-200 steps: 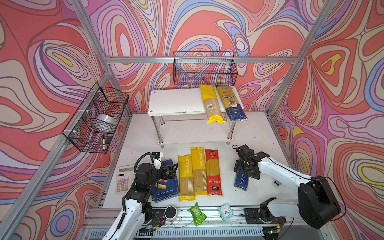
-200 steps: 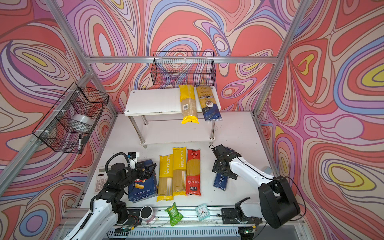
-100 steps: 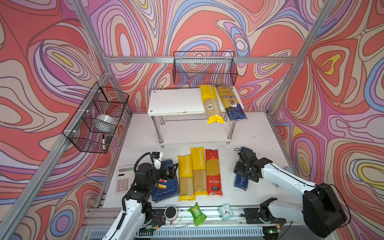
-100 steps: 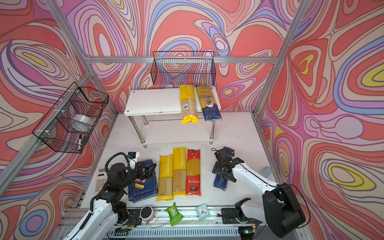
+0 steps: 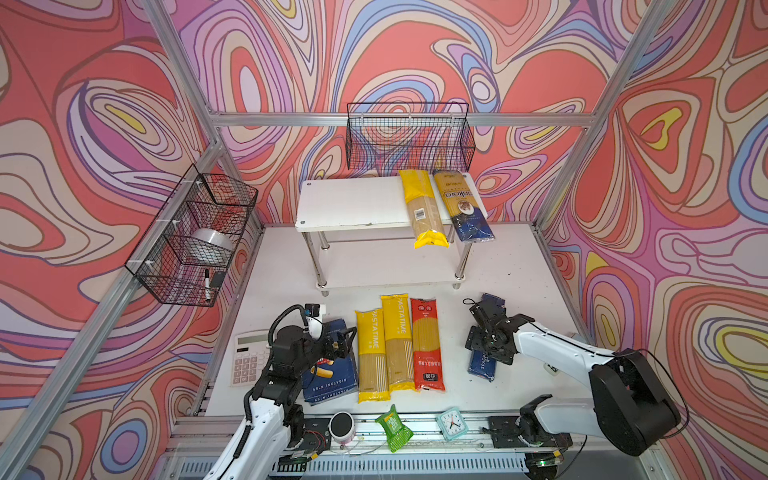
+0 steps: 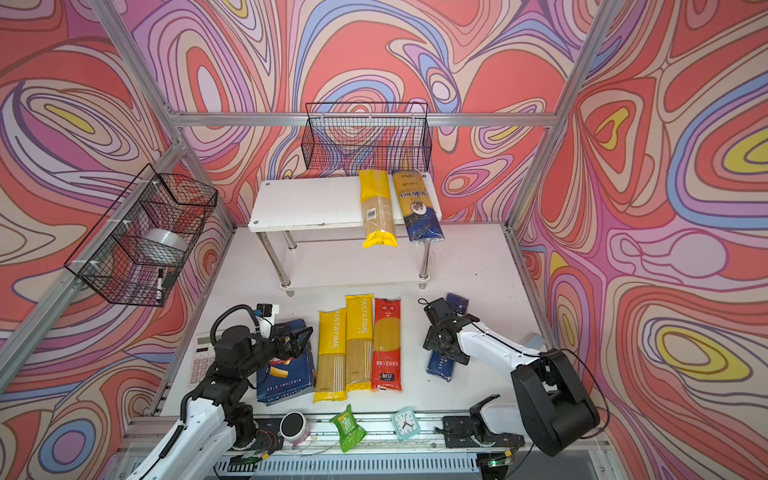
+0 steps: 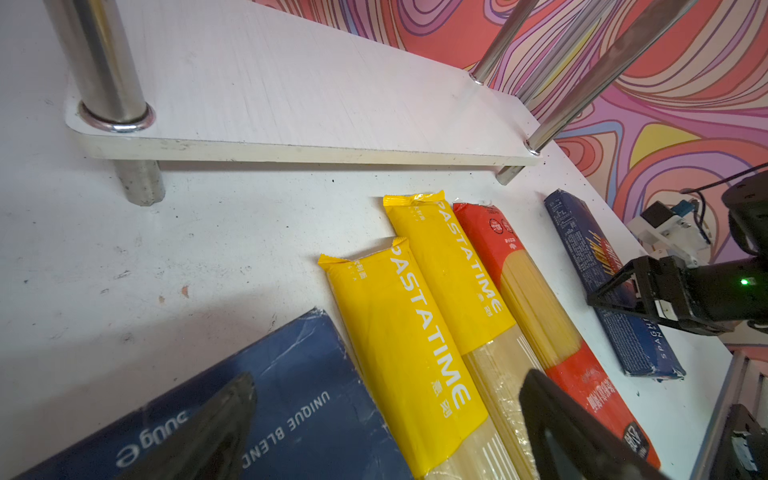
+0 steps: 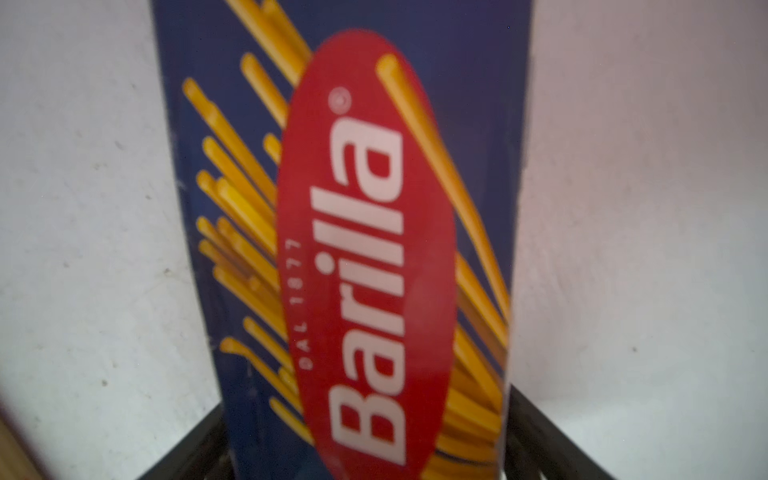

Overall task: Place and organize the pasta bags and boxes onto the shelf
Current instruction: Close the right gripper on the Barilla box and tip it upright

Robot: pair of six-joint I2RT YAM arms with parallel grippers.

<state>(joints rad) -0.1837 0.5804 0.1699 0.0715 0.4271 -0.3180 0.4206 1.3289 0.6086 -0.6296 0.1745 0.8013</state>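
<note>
Finding: right gripper (image 5: 487,350) astride spaghetti box (image 5: 482,368)

The spaghetti box lay flat on the table (image 5: 511,266), right of the red packet (image 5: 426,345) and in front of the shelf (image 5: 353,203). The right gripper's jaws stood close against its two long edges; whether they clamped it could not be told. The left gripper (image 7: 386,382) had its jaws apart above the rigatoni box (image 7: 291,395).

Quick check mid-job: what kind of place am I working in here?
Probably a staged robot test cell, not a real kitchen: aluminium frame, swirl-printed walls, a small white shelf on a tabletop.
</note>
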